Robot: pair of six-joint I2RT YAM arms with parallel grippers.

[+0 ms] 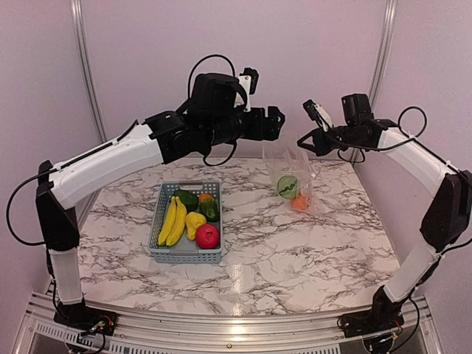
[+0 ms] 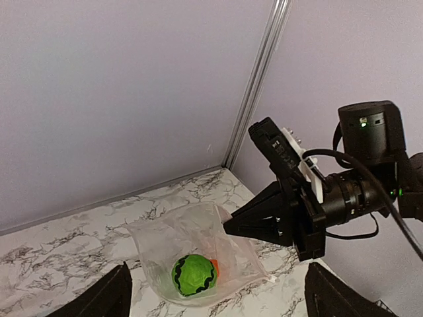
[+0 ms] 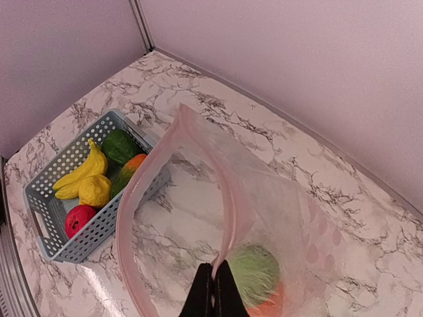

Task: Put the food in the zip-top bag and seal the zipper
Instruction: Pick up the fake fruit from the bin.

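Observation:
The clear zip-top bag point(image 1: 284, 158) hangs over the table's back right with its mouth open. My right gripper point(image 1: 305, 141) is shut on its rim and holds it up. In the right wrist view the gripper point(image 3: 213, 290) pinches the pinkish zipper strip point(image 3: 125, 205). The green striped melon point(image 3: 254, 274) and the orange point(image 3: 268, 305) lie inside the bag point(image 3: 291, 205). My left gripper point(image 1: 274, 122) is open and empty, above and left of the bag. In its own view the gripper point(image 2: 218, 304) looks down on the bag point(image 2: 192, 231) and melon point(image 2: 193, 275).
The grey-blue slatted basket point(image 1: 184, 257) sits left of centre. It holds yellow bananas point(image 1: 172, 220), a red apple point(image 1: 207, 236) and dark green peppers point(image 1: 187, 198). It also shows in the right wrist view point(image 3: 92, 238). Purple walls close off the back and sides.

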